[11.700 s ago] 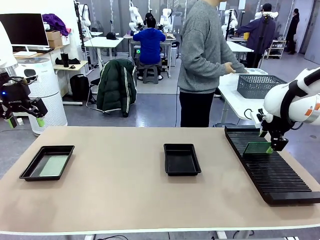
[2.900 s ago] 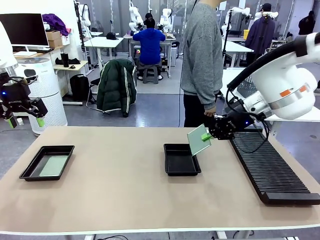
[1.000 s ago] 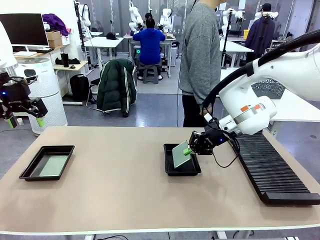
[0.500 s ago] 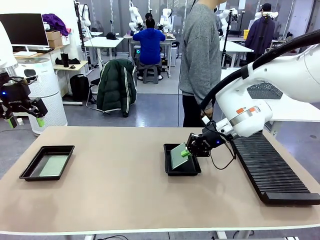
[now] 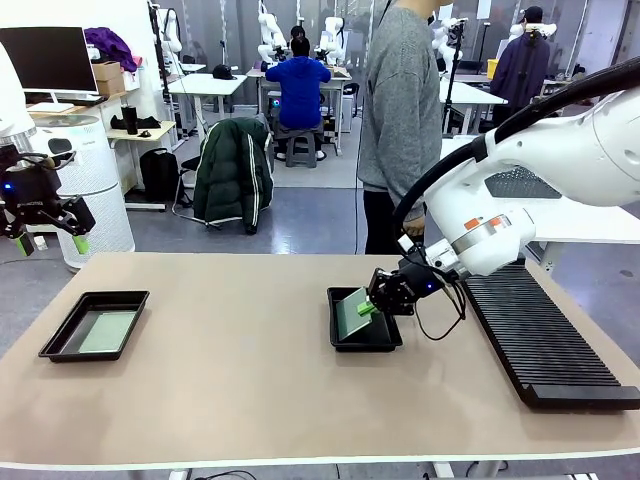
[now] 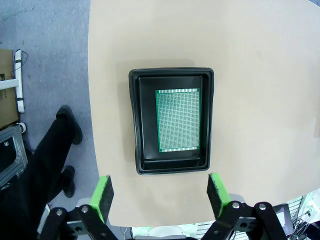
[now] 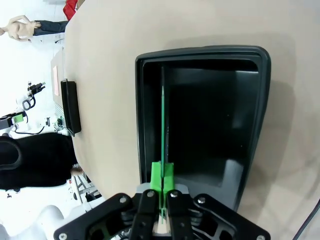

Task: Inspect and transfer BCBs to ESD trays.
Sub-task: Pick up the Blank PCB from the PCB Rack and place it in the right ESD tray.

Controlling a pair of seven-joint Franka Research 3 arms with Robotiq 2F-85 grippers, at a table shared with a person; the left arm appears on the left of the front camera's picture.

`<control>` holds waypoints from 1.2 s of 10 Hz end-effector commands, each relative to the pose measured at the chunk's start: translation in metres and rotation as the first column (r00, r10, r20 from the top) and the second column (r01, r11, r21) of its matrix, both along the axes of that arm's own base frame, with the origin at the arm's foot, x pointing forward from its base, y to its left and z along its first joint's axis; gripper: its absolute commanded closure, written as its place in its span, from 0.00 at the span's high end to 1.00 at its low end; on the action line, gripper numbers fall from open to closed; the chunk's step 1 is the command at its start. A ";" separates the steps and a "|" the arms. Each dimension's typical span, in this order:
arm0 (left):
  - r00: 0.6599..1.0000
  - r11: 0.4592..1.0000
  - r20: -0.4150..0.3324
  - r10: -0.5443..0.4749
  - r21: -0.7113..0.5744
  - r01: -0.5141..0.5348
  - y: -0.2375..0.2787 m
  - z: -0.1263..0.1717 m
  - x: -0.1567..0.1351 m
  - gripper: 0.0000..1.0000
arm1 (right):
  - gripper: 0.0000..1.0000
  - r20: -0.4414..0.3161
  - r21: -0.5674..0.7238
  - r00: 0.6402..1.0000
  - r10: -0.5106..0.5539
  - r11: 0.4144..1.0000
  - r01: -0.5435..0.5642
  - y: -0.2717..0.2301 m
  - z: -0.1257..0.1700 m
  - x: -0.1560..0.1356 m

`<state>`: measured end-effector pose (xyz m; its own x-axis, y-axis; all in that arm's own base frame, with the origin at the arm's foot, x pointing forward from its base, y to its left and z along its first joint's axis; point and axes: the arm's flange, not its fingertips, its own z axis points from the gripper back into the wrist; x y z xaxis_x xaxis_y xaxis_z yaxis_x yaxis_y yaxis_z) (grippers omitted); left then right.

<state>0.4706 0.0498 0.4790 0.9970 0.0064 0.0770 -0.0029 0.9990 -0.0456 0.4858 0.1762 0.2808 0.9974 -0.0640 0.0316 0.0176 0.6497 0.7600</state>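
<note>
At table middle, we hold right gripper (image 5: pixel 367 305) clamped on BCB (image 5: pixel 352 311), board tilted edge-down over centre tray (image 5: pixel 365 340), long axis along tray; left gripper (image 6: pixel 159 194) gapes idle.

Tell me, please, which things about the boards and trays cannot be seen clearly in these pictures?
- Held BCB: right wrist view shows it edge-on, so its face is hidden.
- Whether its lower edge touches the middle ESD tray: too small in front view.
- Right gripper pads: inner faces hidden by the board.
- Left tray's BCB: fine details too small.

Held BCB (image 7: pixel 163 125) seen edge-on (face hidden).
</note>
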 end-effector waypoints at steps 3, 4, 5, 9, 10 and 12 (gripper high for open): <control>1.000 1.000 0.007 0.000 0.001 0.000 0.000 -0.002 0.000 1.00 | 0.02 -0.002 0.000 1.000 0.000 1.000 0.000 0.000 -0.001 0.001; 1.000 1.000 0.007 0.000 0.001 0.000 0.000 -0.002 0.000 1.00 | 0.02 -0.002 0.000 1.000 0.000 1.000 0.000 0.000 -0.001 0.001; 1.000 1.000 0.007 0.000 0.001 0.000 0.000 -0.002 0.000 1.00 | 0.02 -0.002 0.000 1.000 0.000 1.000 0.000 0.000 -0.001 0.001; 1.000 1.000 0.007 0.000 0.001 0.000 0.000 -0.002 0.000 1.00 | 0.22 0.008 -0.020 1.000 0.000 1.000 0.000 0.001 0.004 0.003; 1.000 1.000 0.007 0.000 0.001 0.000 0.000 -0.002 0.000 1.00 | 0.37 0.012 -0.033 1.000 0.002 0.999 -0.002 0.002 0.009 0.002; 1.000 1.000 0.007 0.000 0.001 0.000 0.000 -0.002 0.000 1.00 | 0.57 0.016 -0.063 1.000 0.002 0.998 -0.001 0.002 0.018 0.002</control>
